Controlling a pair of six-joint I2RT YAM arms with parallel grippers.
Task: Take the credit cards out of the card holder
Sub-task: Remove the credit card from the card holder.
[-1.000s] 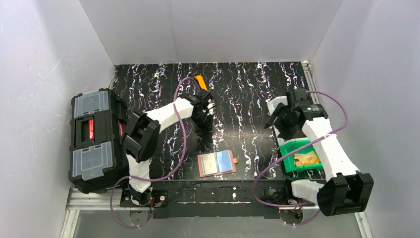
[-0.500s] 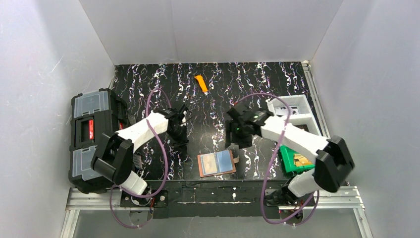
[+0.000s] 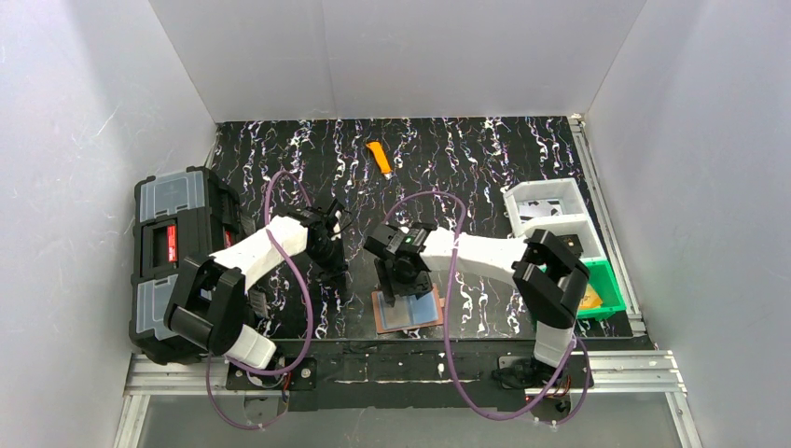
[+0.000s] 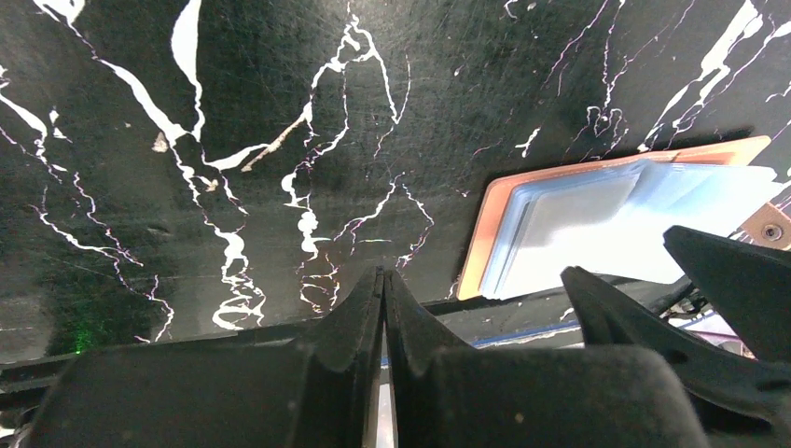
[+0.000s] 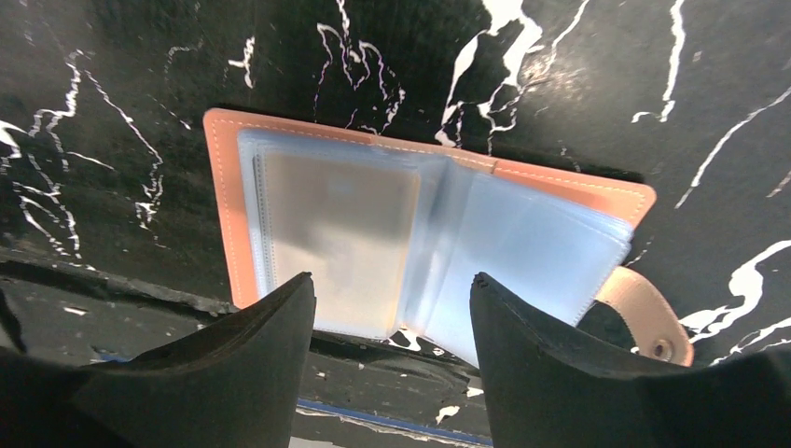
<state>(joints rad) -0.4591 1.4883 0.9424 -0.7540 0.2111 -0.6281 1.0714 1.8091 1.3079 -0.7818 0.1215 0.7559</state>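
The card holder [image 3: 420, 315] lies open on the black marbled table near the front edge. It is brown-orange with clear sleeves [image 5: 532, 257]. A pale grey card [image 5: 336, 233] shows in its left sleeve and pale blue in the right one; no orange-tan card can be told apart. Its tab [image 5: 644, 313] sticks out to the right. My right gripper [image 5: 392, 280] is open and empty, jaws straddling the holder's middle fold from above [image 3: 399, 291]. My left gripper [image 4: 384, 273] is shut and empty, low over the table left of the holder [image 4: 578, 219], also in the top view [image 3: 333, 269].
A big black toolbox [image 3: 177, 261] stands at the left edge. An orange utility knife [image 3: 379, 157] lies at the back centre. White bins [image 3: 550, 210] and a green bin [image 3: 604, 297] stand at the right. The table's front edge [image 5: 373, 373] runs just below the holder.
My right arm has swung left and come over the open card holder, its jaws open. My left gripper has moved left and towards the front. The holder has not moved.
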